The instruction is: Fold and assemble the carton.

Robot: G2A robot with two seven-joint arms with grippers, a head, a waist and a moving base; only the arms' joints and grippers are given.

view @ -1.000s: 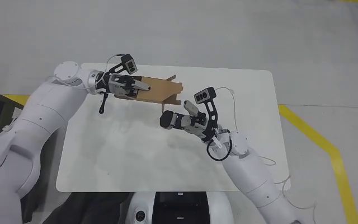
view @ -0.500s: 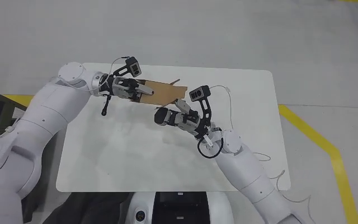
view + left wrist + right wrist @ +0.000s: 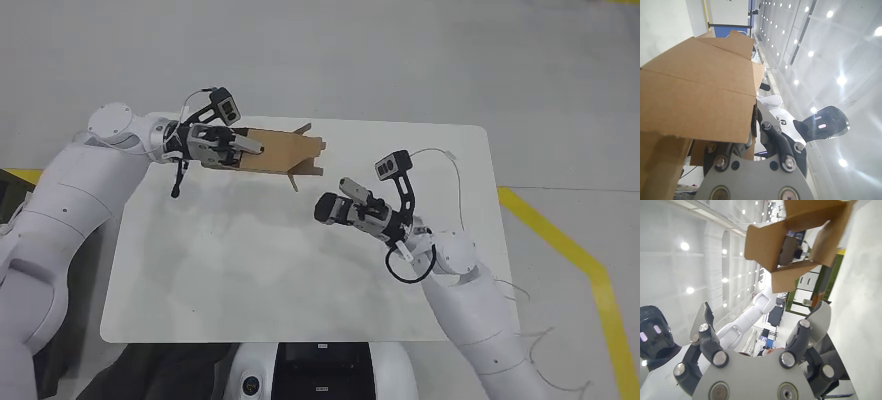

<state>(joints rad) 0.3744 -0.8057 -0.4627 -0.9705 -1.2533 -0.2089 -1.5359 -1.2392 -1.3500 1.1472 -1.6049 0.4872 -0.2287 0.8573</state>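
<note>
Now, you have the brown corrugated cardboard carton point(image 3: 280, 155) at the far side of the white tabletop point(image 3: 250, 290), left of centre, with its long side running left to right. Your left end effector point(image 3: 252, 148) is clamped on the carton's left end, and in the left wrist view the cardboard lies right across its fingers. The carton's right end is open, and its flaps point(image 3: 305, 172) stand splayed outward. Your right end effector point(image 3: 335, 196) hovers nearer and to the right of the carton, apart from it. It points at that open end, with its jaws spread wide and nothing between them. The lowest flap hangs clear of the tabletop.
</note>
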